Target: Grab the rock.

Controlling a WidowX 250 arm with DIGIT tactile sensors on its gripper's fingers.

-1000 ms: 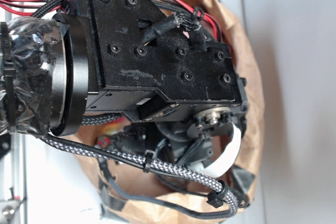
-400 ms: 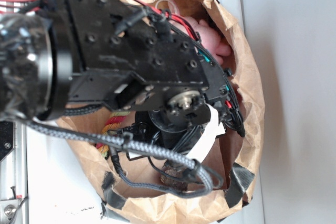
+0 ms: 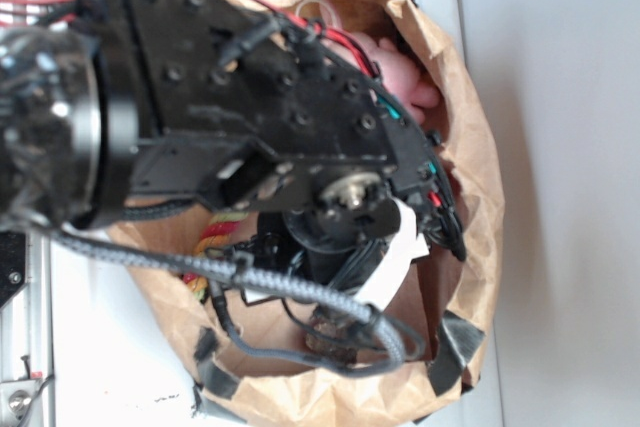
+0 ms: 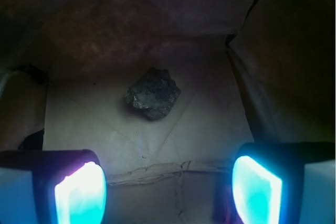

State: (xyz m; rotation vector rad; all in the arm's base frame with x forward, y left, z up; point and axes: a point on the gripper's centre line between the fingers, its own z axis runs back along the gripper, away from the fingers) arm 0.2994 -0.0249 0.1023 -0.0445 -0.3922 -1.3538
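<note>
My jaws point(image 4: 168, 184) stand wide open with nothing between them — the two glowing pads point(image 4: 80, 192) sit at the bottom corners of the wrist view, well apart. Ahead of them and roughly centred on the gap lies the rock point(image 4: 153, 93), alone on the creased floor of the paper bag point(image 4: 210, 129), clear of the bag's walls on every side. It is a dark, rough lump with faceted, uneven faces; I judge it hard and rigid, heavy for its size, not fragile, and gritty enough that it should not slip so long as both pads land on broad faces. The risk is its irregular shape: closing on a corner or slope could make it twist or squirt sideways, so I would take it across its middle, at its widest flanks, with the pads low enough to pass the bulge. The paper under it is thin and wrinkled and may snag if I go too deep. From the exterior view, my arm point(image 3: 250, 117) fills the mouth of the brown bag point(image 3: 470, 197), which sits on the white counter point(image 3: 560, 247); a pink plush toy point(image 3: 405, 77) shows near the bag's far edge, and the rock itself shows partly behind my cable there.
</note>
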